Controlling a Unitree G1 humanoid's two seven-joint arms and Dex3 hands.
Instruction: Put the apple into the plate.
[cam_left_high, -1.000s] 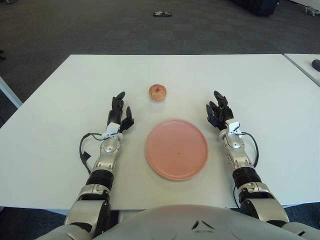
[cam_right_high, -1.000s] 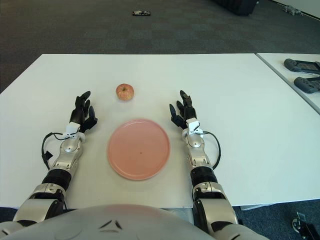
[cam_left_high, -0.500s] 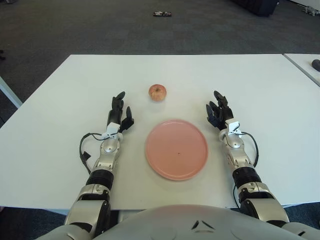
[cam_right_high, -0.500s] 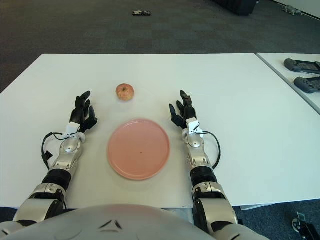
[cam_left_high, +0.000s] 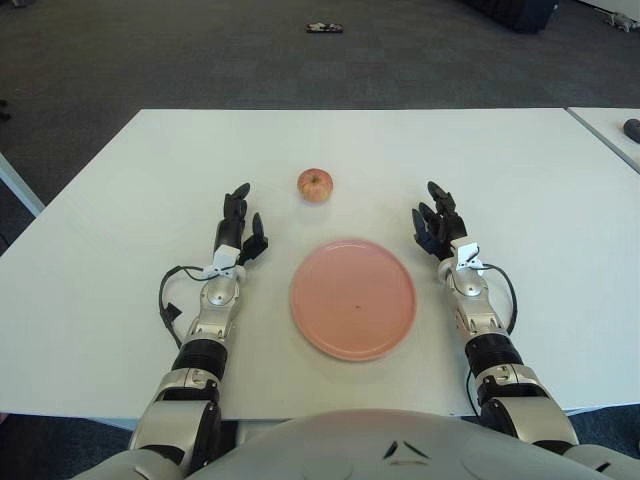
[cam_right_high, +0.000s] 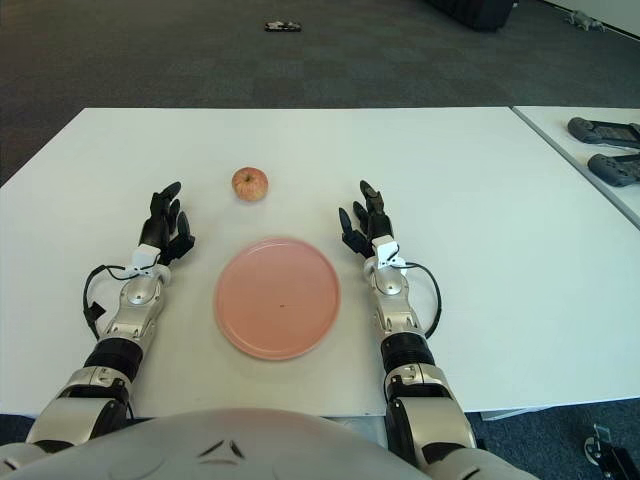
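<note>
A reddish-yellow apple (cam_left_high: 315, 185) stands on the white table (cam_left_high: 120, 180), a little beyond the far rim of a round pink plate (cam_left_high: 353, 298) that holds nothing. My left hand (cam_left_high: 240, 224) shows to the left of the plate, fingers stretched out and empty, below and left of the apple. On the other side of the plate my right hand (cam_left_high: 435, 226) has its fingers spread too, with nothing in them. Neither hand touches the apple or the plate.
A second white table (cam_right_high: 590, 150) at the right carries two dark controllers (cam_right_high: 605, 130). A small dark object (cam_left_high: 324, 27) lies on the grey carpet beyond the table's far edge.
</note>
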